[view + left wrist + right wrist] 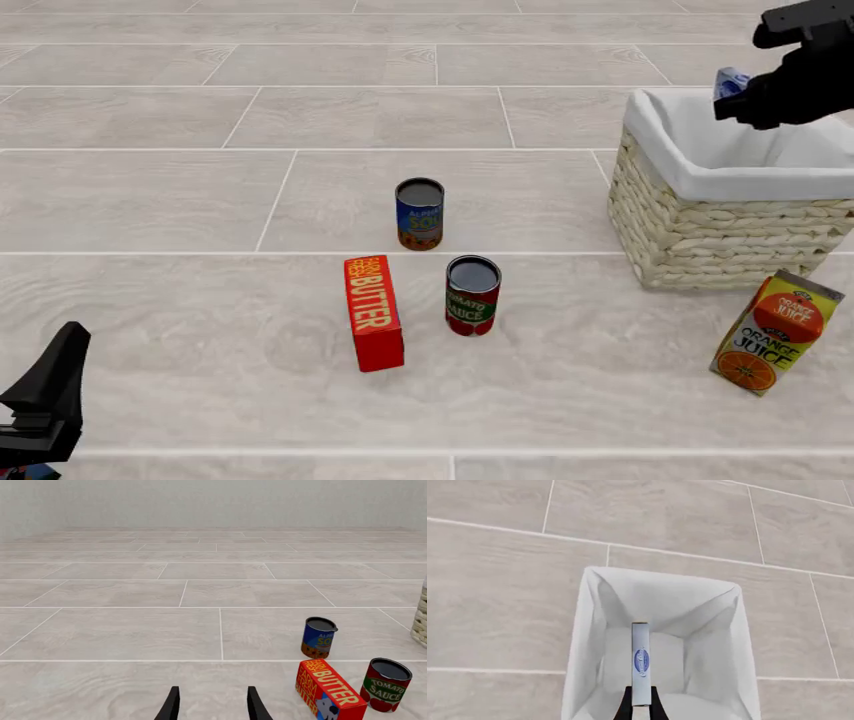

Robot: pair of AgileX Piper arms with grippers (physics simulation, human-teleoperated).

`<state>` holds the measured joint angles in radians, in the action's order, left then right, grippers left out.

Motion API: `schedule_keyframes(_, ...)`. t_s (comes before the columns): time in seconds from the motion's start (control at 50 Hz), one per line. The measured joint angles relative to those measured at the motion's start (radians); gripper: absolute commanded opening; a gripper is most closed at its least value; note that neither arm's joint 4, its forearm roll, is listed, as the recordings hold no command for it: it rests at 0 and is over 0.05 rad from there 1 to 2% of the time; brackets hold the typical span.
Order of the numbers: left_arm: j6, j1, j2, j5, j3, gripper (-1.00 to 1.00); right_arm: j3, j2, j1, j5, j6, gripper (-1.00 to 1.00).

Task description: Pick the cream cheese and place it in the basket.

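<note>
Right wrist view is showing you the cream cheese (640,662) standing edge-on between your right gripper's (640,700) dark fingers (624,707), which are closing tight on the packet's lower end, so the packet is sticking straight out ahead of the claw. Directly beyond it the basket (582,645) is lying open, its white cloth lining filling the lower middle of the view, and the packet is hanging above the lining's hollow, not touching the cloth. In the front view your right gripper (747,98) is hovering above the basket's (707,240) far rim, with just a pale blue corner of the cream cheese (730,82) peeking out at the claw's left side over the basket. Relative to the basket, the orange juice carton (775,332) is leaning just in front of its near right corner, while the tomato sauce can (473,295), the blue can (419,213) and the red BUTTER box (372,312) are standing well off to its left on the tiled floor (200,200). Your left gripper (47,395) is sitting far from the basket at the near left edge, and in its wrist view its fingers (171,705) are standing parted with nothing between them.
</note>
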<state>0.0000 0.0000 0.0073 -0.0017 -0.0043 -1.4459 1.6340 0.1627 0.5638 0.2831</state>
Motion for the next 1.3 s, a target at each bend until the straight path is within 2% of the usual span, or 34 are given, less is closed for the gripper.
schedule_keyframes(0.64,0.000,0.000,0.000,0.000,0.000,1.00,0.003,0.074,0.034,-0.012,-0.029,-1.00)
schedule_keyframes(0.9,0.000,0.000,0.000,0.000,0.000,1.00,-0.003,0.085,0.030,-0.014,-0.057,-1.00)
schedule_keyframes(1.3,0.000,0.000,0.000,0.000,0.000,1.00,-0.009,0.105,0.032,-0.023,-0.062,-1.00)
